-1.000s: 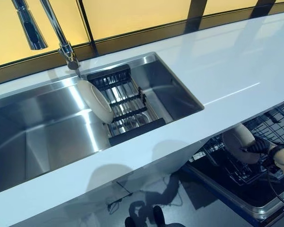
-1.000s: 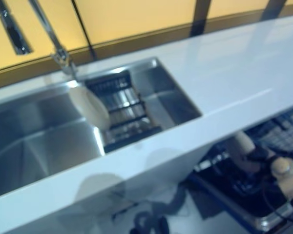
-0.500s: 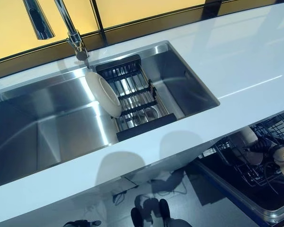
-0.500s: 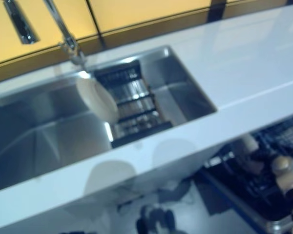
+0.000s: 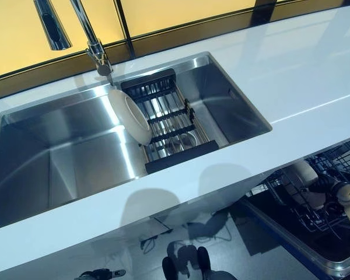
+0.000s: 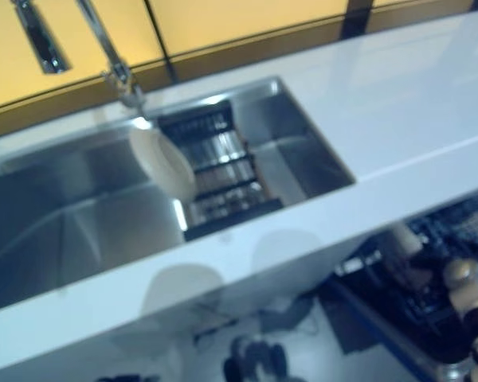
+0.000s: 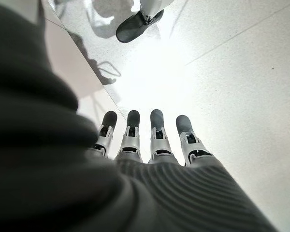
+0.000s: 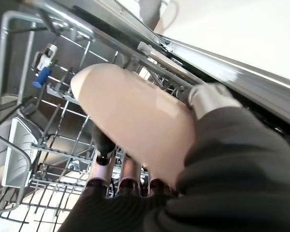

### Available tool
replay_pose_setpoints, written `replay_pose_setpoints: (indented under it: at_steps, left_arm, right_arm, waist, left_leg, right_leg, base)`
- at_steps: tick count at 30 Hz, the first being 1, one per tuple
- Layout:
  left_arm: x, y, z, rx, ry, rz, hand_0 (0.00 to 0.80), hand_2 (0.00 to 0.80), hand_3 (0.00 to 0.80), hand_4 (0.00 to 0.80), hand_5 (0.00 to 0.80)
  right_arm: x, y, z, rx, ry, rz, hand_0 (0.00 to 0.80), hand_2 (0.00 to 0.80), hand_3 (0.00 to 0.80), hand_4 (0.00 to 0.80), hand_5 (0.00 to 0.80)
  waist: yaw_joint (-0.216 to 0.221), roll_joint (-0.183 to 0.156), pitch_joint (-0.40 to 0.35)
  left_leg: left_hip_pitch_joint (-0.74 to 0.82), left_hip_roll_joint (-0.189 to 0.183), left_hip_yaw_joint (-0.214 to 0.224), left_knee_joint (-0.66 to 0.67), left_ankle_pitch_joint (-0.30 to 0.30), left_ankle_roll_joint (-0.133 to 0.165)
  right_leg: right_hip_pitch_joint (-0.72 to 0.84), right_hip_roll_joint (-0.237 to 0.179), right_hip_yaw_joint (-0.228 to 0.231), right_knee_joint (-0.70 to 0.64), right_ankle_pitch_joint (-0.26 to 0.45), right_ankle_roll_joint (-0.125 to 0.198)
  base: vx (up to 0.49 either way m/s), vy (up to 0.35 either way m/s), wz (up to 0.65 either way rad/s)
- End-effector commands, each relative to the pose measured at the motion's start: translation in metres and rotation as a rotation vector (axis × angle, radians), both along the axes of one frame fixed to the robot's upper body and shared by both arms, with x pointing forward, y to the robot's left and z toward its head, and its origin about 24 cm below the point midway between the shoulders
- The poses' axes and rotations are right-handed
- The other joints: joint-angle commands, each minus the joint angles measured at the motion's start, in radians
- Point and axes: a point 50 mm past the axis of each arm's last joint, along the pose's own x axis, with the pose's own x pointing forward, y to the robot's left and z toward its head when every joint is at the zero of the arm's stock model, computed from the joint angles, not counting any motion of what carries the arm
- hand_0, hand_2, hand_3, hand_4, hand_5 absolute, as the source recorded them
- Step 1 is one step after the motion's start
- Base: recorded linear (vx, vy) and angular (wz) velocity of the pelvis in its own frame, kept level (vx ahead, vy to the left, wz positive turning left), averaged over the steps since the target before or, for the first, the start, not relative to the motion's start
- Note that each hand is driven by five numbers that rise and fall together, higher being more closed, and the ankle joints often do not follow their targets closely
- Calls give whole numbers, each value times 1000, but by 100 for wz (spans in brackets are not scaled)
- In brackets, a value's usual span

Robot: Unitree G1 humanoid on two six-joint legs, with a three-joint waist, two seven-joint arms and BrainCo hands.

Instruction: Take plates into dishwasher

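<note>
A white plate (image 5: pixel 131 116) stands on edge in the black dish rack (image 5: pixel 169 119) inside the steel sink (image 5: pixel 58 157). Below the counter at the lower right, my right hand (image 5: pixel 325 185) is shut on a second cream plate (image 5: pixel 303 173) and holds it tilted among the wires of the dishwasher rack (image 5: pixel 338 160). In the right wrist view this plate (image 8: pixel 135 116) fills the middle, with fingers (image 8: pixel 102 157) under it and the thumb (image 8: pixel 208 96) on its rim. My left hand (image 7: pixel 154 140) hangs over the floor with straight fingers and holds nothing.
A white counter (image 5: pixel 291 76) runs around the sink and overhangs the open dishwasher. A tall tap (image 5: pixel 90 41) stands behind the sink. A grey cutlery holder (image 8: pixel 17 154) sits in the dishwasher rack. My own foot (image 7: pixel 135 24) shows on the floor.
The camera has shifted, so the sink sits further right in view. My right hand with the plate has sunk slightly lower into the dishwasher rack.
</note>
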Motion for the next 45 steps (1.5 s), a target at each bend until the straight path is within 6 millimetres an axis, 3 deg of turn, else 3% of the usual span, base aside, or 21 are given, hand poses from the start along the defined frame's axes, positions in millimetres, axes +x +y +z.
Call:
replay_pose_setpoints:
  at_steps: [1, 8, 18, 22, 26, 29, 34, 38, 45]
  left_arm:
    - [-1, 10, 2, 49, 52, -37, 0, 0, 0, 0, 0]
    - [-7, 14, 1, 59, 67, -29, 0, 0, 0, 0, 0]
    - [-25, 29, 2, 92, 106, 28, 0, 0, 0, 0, 0]
    - [-36, 34, 1, 100, 126, 53, 0, 0, 0, 0, 0]
    - [-41, 36, 0, 108, 140, 72, 0, 0, 0, 0, 0]
    - [-49, 38, -1, 114, 161, 81, 0, 0, 0, 0, 0]
    - [-55, 38, -2, 110, 169, 84, 0, 0, 0, 0, 0]
    - [-53, 34, -3, 100, 165, 77, 0, 0, 0, 0, 0]
    - [-55, 23, -8, 74, 184, 77, 0, 0, 0, 0, 0]
  right_arm:
    - [2, 0, 0, 17, -12, -22, 0, 0, 0, 0, 0]
    - [-10, -16, 12, 10, -19, -79, 0, 0, 0, 0, 0]
    - [-57, -65, 59, 7, -52, -287, 0, 0, 0, 0, 0]
    - [-86, -95, 95, -53, -97, -403, 0, 0, 0, 0, 0]
    - [-103, -109, 128, -147, -146, -472, 0, 0, 0, 0, 0]
    - [-109, -115, 170, -277, -247, -496, 0, 0, 0, 0, 0]
    - [-88, -94, 229, -494, -522, -379, 0, 0, 0, 0, 0]
    - [-57, -53, 268, -649, -730, -222, 0, 0, 0, 0, 0]
    - [-3, 31, 303, -980, -845, 146, 0, 0, 0, 0, 0]
  waist:
    - [27, -46, -56]
    - [19, -72, -68]
    - [-19, -143, -108]
    - [-27, -171, -133]
    - [-27, -187, -150]
    - [-21, -198, -168]
    - [1, -203, -182]
    - [32, -205, -184]
    - [79, -201, -187]
  left_leg:
    - [33, 8, -14, 1, -98, -34]
    - [48, 15, -9, 1, -102, -34]
    - [89, 28, 7, 1, -111, -34]
    - [105, 35, 9, 1, -115, -31]
    - [112, 38, 8, 1, -117, -29]
    - [120, 37, 0, 1, -116, -28]
    - [122, 30, -25, 1, -112, -27]
    - [113, 22, -51, 1, -109, -26]
    - [83, 11, -98, 1, -94, -28]
  right_leg:
    - [-9, -20, -6, 3, -25, 98]
    - [4, -11, 8, 3, -25, 98]
    - [41, 13, 44, 3, -23, 100]
    - [57, 26, 59, 3, -22, 100]
    - [67, 33, 68, 3, -22, 101]
    - [76, 39, 76, 3, -23, 100]
    - [88, 39, 74, 3, -28, 99]
    - [90, 33, 56, 3, -35, 99]
    - [83, 18, -2, 3, -48, 96]
  base:
    - [0, 0, 0]
    - [11, 6, 0]
    - [49, 28, -5]
    - [50, 23, -7]
    - [36, 32, -8]
    - [57, 35, -3]
    - [48, 29, -1]
    - [30, 32, 5]
    - [32, 33, 18]
